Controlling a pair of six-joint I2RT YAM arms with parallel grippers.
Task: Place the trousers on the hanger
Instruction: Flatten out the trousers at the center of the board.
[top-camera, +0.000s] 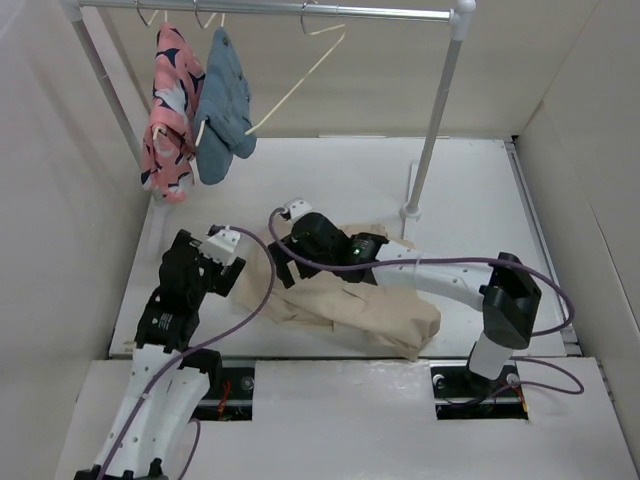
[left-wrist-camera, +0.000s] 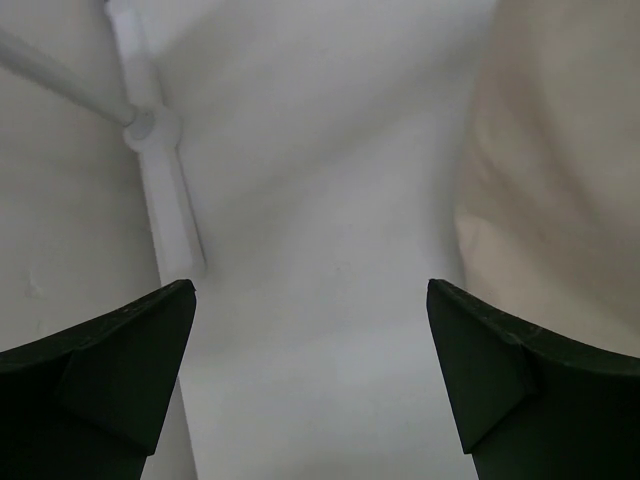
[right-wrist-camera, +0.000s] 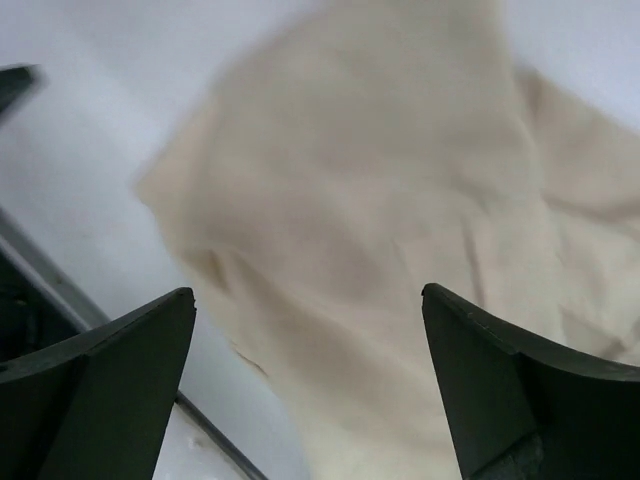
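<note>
Step in hand, by my reading: the first pick of the trousers (top-camera: 375, 305). They lie crumpled on the table (top-camera: 470, 190), between the two arms and mostly under the right one. The hanger (top-camera: 300, 80) hangs tilted on the rail (top-camera: 270, 8), well apart from them.

Right gripper (right-wrist-camera: 308, 292): jaws wide, nothing held, poised over a folded corner of the cloth.

Left gripper (left-wrist-camera: 310, 284): jaws wide too, over white tabletop, with the cloth edge just to its right.

Long axis of the trousers in the top view runs diagonally, far-left to near-right (waist end versus cuffs: cannot tell, too bunched).

To do it well I'd descend straight onto the fold and pinch an edge rather than a wad. The left should take a matching edge so the cloth lifts flat.
</note>
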